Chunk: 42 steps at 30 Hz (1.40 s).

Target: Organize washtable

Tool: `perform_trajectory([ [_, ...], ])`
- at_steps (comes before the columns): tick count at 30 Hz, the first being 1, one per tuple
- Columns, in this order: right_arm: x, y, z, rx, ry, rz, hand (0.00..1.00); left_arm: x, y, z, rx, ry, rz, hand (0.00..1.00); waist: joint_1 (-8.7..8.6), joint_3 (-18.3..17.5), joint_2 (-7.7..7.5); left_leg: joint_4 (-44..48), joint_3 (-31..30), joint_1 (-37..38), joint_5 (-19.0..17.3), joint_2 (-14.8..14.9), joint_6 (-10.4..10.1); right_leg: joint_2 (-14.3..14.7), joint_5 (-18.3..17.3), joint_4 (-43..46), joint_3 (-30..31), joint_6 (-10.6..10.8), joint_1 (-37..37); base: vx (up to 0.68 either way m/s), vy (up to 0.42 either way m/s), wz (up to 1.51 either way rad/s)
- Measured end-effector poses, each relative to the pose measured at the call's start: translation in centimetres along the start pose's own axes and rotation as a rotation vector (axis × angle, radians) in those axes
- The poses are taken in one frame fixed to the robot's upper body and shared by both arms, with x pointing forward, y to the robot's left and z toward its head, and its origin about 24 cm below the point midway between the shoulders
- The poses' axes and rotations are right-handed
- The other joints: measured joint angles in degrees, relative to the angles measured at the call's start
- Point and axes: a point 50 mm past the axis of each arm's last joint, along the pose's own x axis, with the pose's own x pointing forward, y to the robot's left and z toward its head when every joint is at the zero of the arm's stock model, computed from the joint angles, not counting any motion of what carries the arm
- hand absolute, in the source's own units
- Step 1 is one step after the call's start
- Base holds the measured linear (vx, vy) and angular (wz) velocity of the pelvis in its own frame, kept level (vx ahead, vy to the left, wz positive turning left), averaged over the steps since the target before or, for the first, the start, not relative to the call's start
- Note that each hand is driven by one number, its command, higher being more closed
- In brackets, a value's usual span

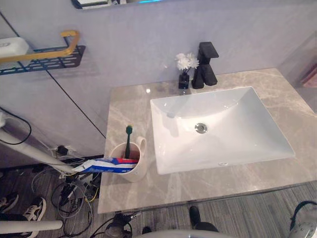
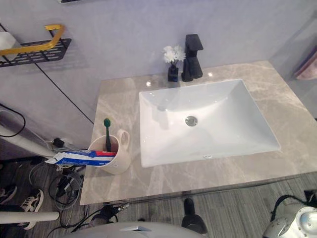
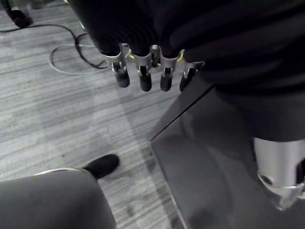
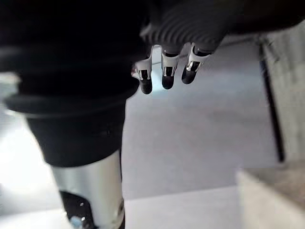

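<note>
A beige mug (image 1: 132,167) stands near the front left corner of the marble washtable (image 1: 277,91). A green-headed toothbrush (image 1: 128,141) stands upright in it. A blue, red and white toothpaste tube (image 1: 105,165) lies across its rim and sticks out past the table's left edge. My left hand (image 3: 143,76) hangs over the grey floor beside a dark cabinet corner, fingers relaxed and empty. My right hand (image 4: 164,74) is moving, raised about level, with relaxed fingers, nothing in it.
A white rectangular basin (image 1: 247,111) is sunk into the table's middle. A black faucet (image 1: 205,64) and a small black vase of white flowers (image 1: 185,69) stand behind it. A black-and-gold wall shelf (image 1: 47,57) holds a white soap (image 1: 12,46). Cables and shoes (image 1: 25,210) lie left of the table.
</note>
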Motion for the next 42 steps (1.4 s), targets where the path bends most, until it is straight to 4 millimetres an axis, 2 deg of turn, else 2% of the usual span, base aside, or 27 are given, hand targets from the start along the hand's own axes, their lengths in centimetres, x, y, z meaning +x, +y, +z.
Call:
perform_trajectory([
  [7,-3.3,-5.4,-8.0,-0.092,0.397,-0.181,0.0,0.0,0.2,-0.2,-0.012,0.011,0.007,0.0,-0.1,1.12,0.15,1.14,2.41,0.59,-1.21,-0.13,0.12,-0.03,0.32,0.0,2.19,0.32,-0.05,0.0,0.019,-0.17],
  [9,-4.5,-5.8,-9.6,-0.144,0.484,-0.164,0.0,0.0,0.2,-0.1,-0.011,0.01,0.007,0.0,-0.04,1.38,0.18,1.15,2.5,0.64,-1.24,-0.13,0.1,-0.05,0.33,0.0,2.26,0.32,-0.05,0.01,0.006,-0.03],
  [11,-6.0,-5.3,-11.3,-0.185,0.581,-0.09,0.0,0.1,0.3,0.2,-0.006,0.0,0.007,0.0,0.1,2.34,0.16,1.19,2.61,0.69,-1.24,-0.12,0.09,-0.04,0.4,0.0,2.37,0.34,-0.05,-0.01,0.003,-0.03],
  [13,-8.1,-4.8,-13.2,-0.218,0.703,0.01,0.0,0.2,0.3,0.6,0.005,-0.012,0.005,0.0,1.13,2.84,0.18,1.22,2.65,0.72,-1.23,-0.06,0.09,-0.02,0.45,-0.03,2.41,0.33,-0.05,0.0,0.0,0.0],
  [15,-9.3,-4.8,-14.2,-0.236,0.772,0.046,0.0,0.2,0.2,0.7,0.013,-0.019,0.0,0.0,1.72,2.84,0.17,1.2,2.55,0.71,-1.23,-0.04,0.08,-0.02,0.45,-0.09,2.3,0.33,0.03,0.01,-0.008,0.04],
  [17,-12.0,-5.6,-16.1,-0.302,0.926,0.117,0.0,0.2,0.0,1.0,0.041,-0.031,-0.01,0.0,2.49,2.86,0.14,1.15,1.75,0.81,-1.21,-0.11,0.08,0.0,0.45,-0.46,1.51,0.33,0.75,0.02,-0.024,0.18],
  [18,-12.7,-5.9,-16.5,-0.316,0.967,0.122,0.0,0.2,-0.1,1.0,0.047,-0.034,-0.013,0.0,2.61,2.88,0.11,1.12,1.4,0.91,-1.21,-0.14,0.08,-0.05,0.45,-0.5,1.14,0.33,1.02,0.04,-0.016,0.28],
  [19,-14.4,-6.8,-17.4,-0.374,1.067,0.154,0.0,0.2,0.0,1.2,0.066,-0.042,-0.017,0.0,2.88,3.02,-0.09,1.0,0.57,1.35,-1.21,-0.17,0.08,-0.16,0.44,-0.99,0.16,0.33,2.11,0.03,-0.004,0.27],
  [20,-15.2,-7.1,-17.7,-0.4,1.116,0.179,0.0,0.3,0.0,1.2,0.069,-0.045,-0.019,0.0,2.9,3.21,-0.3,0.91,0.12,1.68,-1.2,-0.21,0.09,-0.28,0.44,-1.53,-0.3,0.33,2.87,0.03,-0.004,0.27],
  [25,-15.9,-6.8,-18.4,-0.544,1.186,0.402,0.0,0.4,0.4,1.5,0.005,-0.053,-0.031,0.0,2.95,4.26,-1.47,0.99,-2.85,1.77,-0.98,-0.2,-0.04,-0.56,0.33,-2.52,-3.29,0.22,5.01,0.02,-0.015,0.32],
  [26,-15.9,-6.9,-18.5,-0.566,1.206,0.433,0.0,0.4,0.3,1.5,-0.05,-0.047,-0.04,0.0,2.98,4.27,-1.47,1.0,-4.24,1.87,-0.89,-0.16,-0.13,-0.64,0.0,-2.69,-4.7,0.08,5.98,0.05,-0.06,0.88],
  [27,-16.0,-7.0,-18.6,-0.64,1.212,0.541,0.0,0.2,0.1,0.1,-0.319,0.036,-0.041,0.0,3.07,4.26,-1.48,0.99,-7.31,2.01,-0.54,-0.05,-0.34,-0.75,-0.38,-3.78,-7.96,-0.11,8.31,0.05,-0.061,0.85],
  [28,-16.0,-7.2,-18.7,-0.662,1.215,0.564,0.0,0.0,0.0,-0.6,-0.424,0.063,-0.031,0.0,3.27,4.24,-1.51,1.03,-7.6,2.12,-0.53,-0.04,-0.35,-0.75,-0.4,-3.99,-8.38,-0.13,8.76,0.03,-0.052,0.66],
  [32,-15.8,-7.8,-18.7,-0.703,1.224,0.579,0.0,-0.1,0.5,-1.3,-0.608,0.096,0.009,0.0,4.49,4.19,-1.62,1.04,-9.03,2.12,-0.13,-0.06,-0.5,-0.86,-0.67,-4.0,-10.08,-0.16,9.64,-0.02,-0.011,0.22],
  [34,-15.7,-8.1,-18.6,-0.701,1.231,0.567,0.0,-0.2,0.8,-2.2,-0.797,0.122,0.042,0.0,4.46,4.07,-1.81,0.93,-10.65,2.02,0.27,-0.12,-0.57,-1.02,-1.12,-4.01,-11.76,-0.12,10.38,-0.02,-0.013,0.39],
  [35,-15.5,-8.5,-18.5,-0.695,1.235,0.55,0.0,-0.3,1.0,-2.9,-0.919,0.143,0.072,0.0,4.4,3.91,-2.01,0.93,-11.65,1.96,0.41,-0.13,-0.58,-1.07,-1.58,-4.01,-12.84,-0.16,10.96,-0.01,-0.026,0.63],
  [36,-15.3,-10.3,-18.2,-0.708,1.253,0.503,0.0,-1.0,1.5,-5.2,-1.164,0.192,0.157,0.0,4.61,3.12,-2.51,0.9,-13.41,2.02,0.58,-0.12,-0.63,-1.1,-2.06,-4.01,-14.53,-0.1,12.03,0.01,-0.026,0.59],
  [38,-15.4,-11.3,-18.1,-0.705,1.276,0.468,0.0,-1.6,1.6,-6.9,-1.321,0.229,0.22,0.0,4.46,2.68,-2.65,0.81,-14.16,2.18,0.79,-0.19,-0.72,-1.19,-2.1,-3.98,-15.44,-0.1,12.66,0.01,-0.013,0.33],
  [42,-15.2,-11.8,-18.0,-0.69,1.283,0.421,0.0,-2.1,1.9,-8.1,-1.476,0.23,0.296,0.0,4.54,2.33,-2.62,0.49,-15.11,2.76,1.54,-0.16,-0.81,-1.24,-2.42,-3.31,-16.46,-0.25,13.53,-0.04,0.002,0.18],
])
